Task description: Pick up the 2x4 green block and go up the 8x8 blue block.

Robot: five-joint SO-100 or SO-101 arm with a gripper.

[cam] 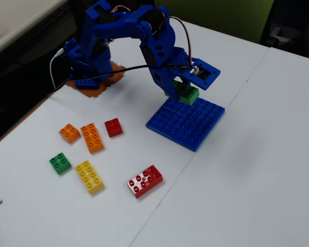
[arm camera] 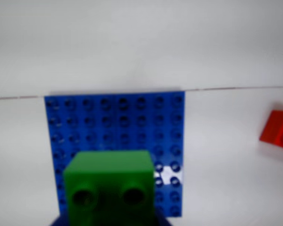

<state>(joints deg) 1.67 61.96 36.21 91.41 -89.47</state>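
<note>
Here, gripper [cam: 181, 88] clamping 2x4 green block [cam: 187, 94], over 8x8 blue block [cam: 188, 123] edge

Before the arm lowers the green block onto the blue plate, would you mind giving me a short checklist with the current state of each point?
1. Gripper holds the green block: ok.
2. Block is over the blue plate, not beside it: ok, above the plate's edge nearest the arm in the fixed view.
3. Block already touching the plate: cannot tell.
4. Block's studs line up with the plate's grid: cannot tell; looks roughly square in the wrist view.
5. Plate free of other bricks: ok.
6. Loose bricks, such as the red brick, well away: ok.
</note>
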